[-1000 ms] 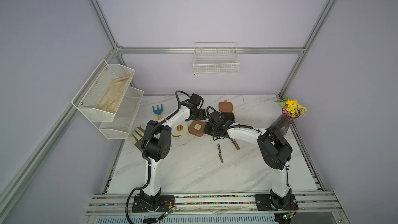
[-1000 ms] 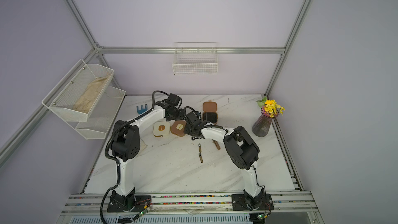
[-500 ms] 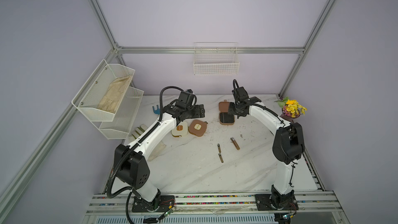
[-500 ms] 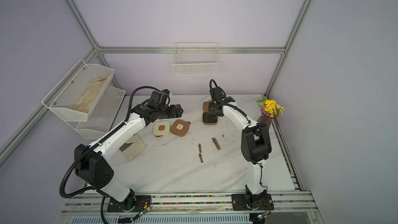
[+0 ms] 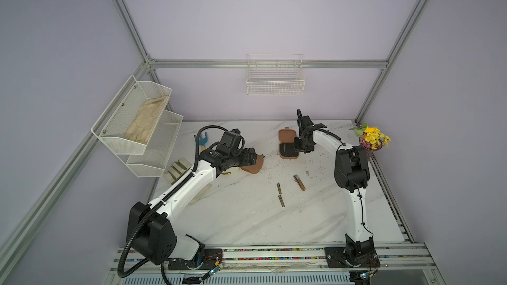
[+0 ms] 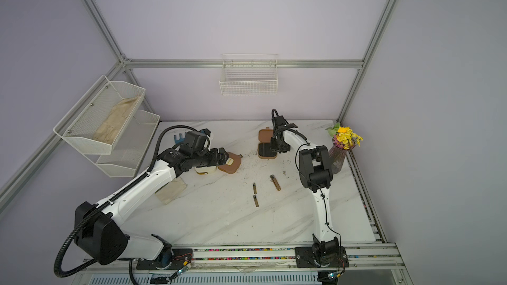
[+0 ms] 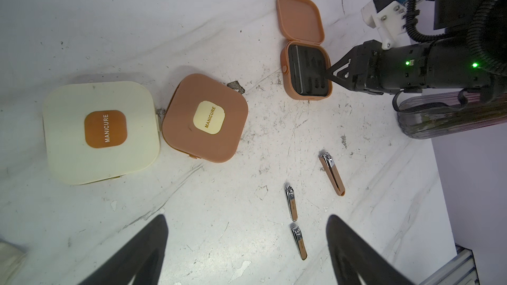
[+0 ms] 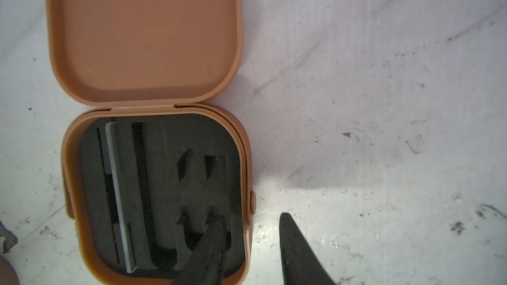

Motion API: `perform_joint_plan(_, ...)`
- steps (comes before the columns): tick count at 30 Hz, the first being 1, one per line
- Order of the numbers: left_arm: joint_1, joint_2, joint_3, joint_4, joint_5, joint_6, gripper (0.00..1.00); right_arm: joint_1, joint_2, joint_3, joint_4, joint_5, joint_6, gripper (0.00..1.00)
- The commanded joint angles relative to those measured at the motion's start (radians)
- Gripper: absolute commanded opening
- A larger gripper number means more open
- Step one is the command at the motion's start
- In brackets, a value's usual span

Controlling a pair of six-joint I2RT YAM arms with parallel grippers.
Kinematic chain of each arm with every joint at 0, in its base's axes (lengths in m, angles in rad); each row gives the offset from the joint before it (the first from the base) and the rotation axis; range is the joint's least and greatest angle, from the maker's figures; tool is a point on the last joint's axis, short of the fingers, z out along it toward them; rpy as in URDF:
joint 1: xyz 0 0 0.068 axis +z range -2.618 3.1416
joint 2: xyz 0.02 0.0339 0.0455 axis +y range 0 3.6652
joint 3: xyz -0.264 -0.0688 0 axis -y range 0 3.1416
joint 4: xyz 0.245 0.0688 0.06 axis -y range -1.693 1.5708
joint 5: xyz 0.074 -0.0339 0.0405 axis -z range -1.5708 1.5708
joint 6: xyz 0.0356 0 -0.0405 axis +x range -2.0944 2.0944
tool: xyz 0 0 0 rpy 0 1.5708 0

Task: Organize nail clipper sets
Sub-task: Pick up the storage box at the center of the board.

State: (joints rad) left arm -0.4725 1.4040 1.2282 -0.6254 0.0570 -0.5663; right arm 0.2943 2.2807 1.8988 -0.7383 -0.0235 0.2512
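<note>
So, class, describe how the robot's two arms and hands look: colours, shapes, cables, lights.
The left arm and right arm are white tubes with boxy black joints. A ribbed black hose loops along the left one; a thin black cable runs down the right. The left hand and right hand each have two black tapering fingers. Green lights glow on the right wrist.

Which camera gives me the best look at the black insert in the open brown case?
The right wrist view: the black insert is close up, cut-out slots distinct. The left wrist view shows it smaller; in both top views it is just a dark patch.
</note>
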Motion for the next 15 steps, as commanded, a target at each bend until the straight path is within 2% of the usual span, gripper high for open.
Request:
perform_joint_plan(1,-0.002,-0.027,-0.038,0.039,0.018,-0.018,0.89,-0.008,0.025,0.016,-0.021,-0.001,-0.018,0.33)
perform_joint_plan(9,-0.002,-0.023,-0.044,0.039,0.017,-0.020,0.89,-0.011,0.059,0.006,-0.011,-0.011,-0.017,0.24)
perform_joint_plan(15,-0.002,-0.020,-0.040,0.039,0.017,-0.020,0.89,-0.009,0.053,-0.017,0.008,-0.019,-0.010,0.01)
